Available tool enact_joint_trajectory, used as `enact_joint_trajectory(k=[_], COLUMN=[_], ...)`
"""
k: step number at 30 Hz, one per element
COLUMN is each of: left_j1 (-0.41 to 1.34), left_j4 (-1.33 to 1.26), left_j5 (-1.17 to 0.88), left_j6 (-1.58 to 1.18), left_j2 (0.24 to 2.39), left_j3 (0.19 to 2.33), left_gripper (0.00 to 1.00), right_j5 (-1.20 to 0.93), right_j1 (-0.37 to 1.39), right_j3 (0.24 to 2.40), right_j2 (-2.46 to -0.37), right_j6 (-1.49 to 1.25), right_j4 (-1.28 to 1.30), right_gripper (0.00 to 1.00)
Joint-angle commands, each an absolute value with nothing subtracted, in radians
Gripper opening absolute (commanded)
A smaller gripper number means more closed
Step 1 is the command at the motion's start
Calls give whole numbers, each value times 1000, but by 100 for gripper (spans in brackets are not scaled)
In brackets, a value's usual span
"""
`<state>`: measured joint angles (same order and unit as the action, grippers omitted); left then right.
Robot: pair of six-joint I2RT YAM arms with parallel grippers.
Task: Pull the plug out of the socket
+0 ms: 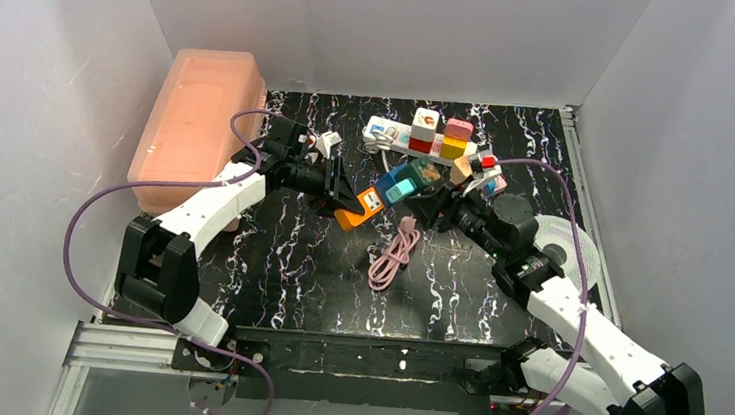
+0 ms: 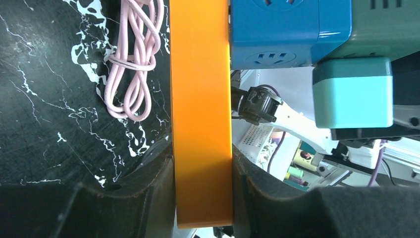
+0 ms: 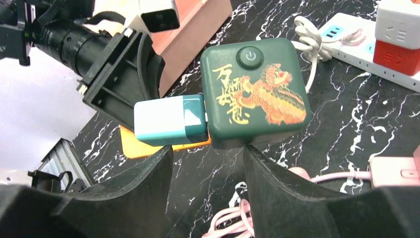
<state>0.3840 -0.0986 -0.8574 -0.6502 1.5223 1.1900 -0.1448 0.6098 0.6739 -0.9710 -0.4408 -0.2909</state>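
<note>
Black with white veining, the surface (image 1: 279, 260) carries a translucent peach storage bin (image 1: 195, 122) at its rear left and a long white power strip (image 1: 382, 129) loaded with cube adapters along the back. Near the middle, the left pincer (image 2: 202, 188) is clamped on one end of the orange power strip (image 2: 200, 114), one finger pressed flat against each broad face. A blue cube adapter (image 2: 277, 29) sits against the strip's side, and a dark green cube adapter (image 3: 257, 94) with a gold-and-orange tiger print and a round power button sits beyond it. The right pincer (image 3: 208, 163) reaches to the green cube's near edge, but I cannot tell whether it is gripping. A teal-and-white plug (image 3: 168, 121) sticks out of the green cube's side. A coiled pink cable (image 2: 133, 59) lies on the surface beside the orange strip.
</note>
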Motion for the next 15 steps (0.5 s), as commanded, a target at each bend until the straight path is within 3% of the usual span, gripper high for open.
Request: enact_joint_trajectory(k=[1, 10, 15], left_j1=[405, 403, 400], left_j4=[-116, -185, -207], left_j5=[-1043, -1045, -1060], left_j6=[-676, -743, -786], left_j2=[1462, 1472, 1473], left_j3=[1202, 1235, 1249], left_gripper=[2, 2, 1], right_j5=[-140, -109, -81], right_j1=[612, 612, 613], right_j3=[604, 512, 415], right_j2=[-884, -804, -779], right_j6=[-422, -400, -374], right_j4=[-312, -175, -433], right_gripper=[62, 62, 62])
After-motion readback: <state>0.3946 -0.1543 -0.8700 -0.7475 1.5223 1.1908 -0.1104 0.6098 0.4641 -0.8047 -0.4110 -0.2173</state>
